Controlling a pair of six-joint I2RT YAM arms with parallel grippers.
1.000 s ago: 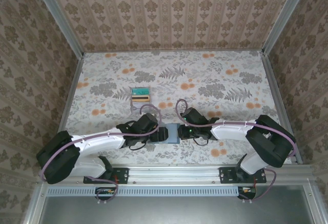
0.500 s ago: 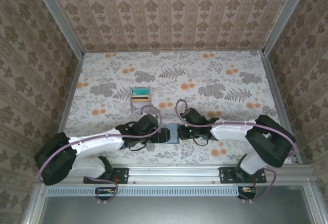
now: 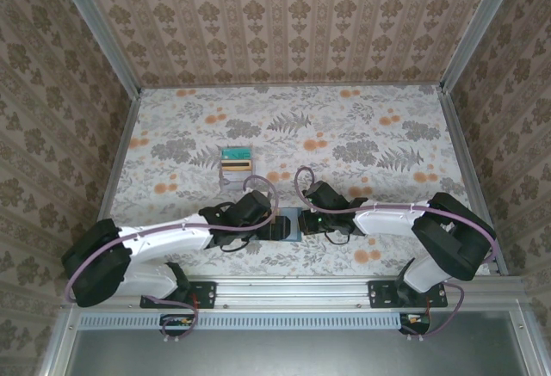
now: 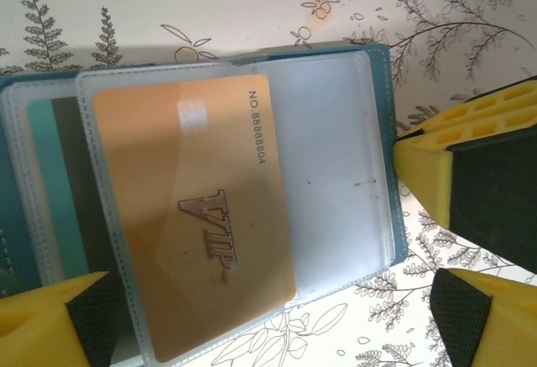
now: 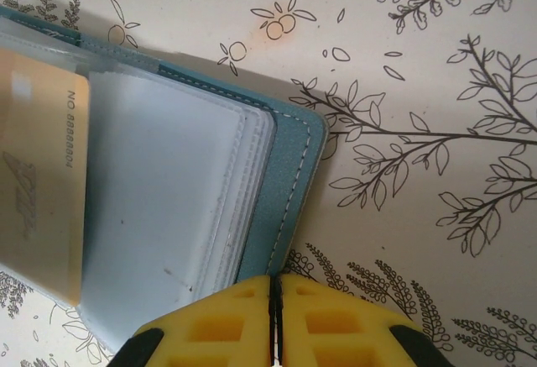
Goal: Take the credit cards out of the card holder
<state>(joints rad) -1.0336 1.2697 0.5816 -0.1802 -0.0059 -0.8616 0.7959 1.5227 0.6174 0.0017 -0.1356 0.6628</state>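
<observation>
Floral-printed table (image 3: 379, 126), with the card holder (image 3: 289, 221) lying open close to its near edge, between my two tools. Two credit cards (image 3: 236, 160) already lie out, further back and left of centre. An orange VIP card (image 4: 193, 216) and a teal card (image 4: 46, 191) sit in the clear sleeves, so I judge the job about half done. My left tool (image 3: 274, 226) gapes wide over the orange VIP card, holding nothing. My right tool (image 5: 274, 327) is closed at the holder's cover edge.

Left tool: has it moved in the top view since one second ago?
Yes, slightly right: the left tool has shifted toward the card holder, judged against the unmoved cards farther back.
</observation>
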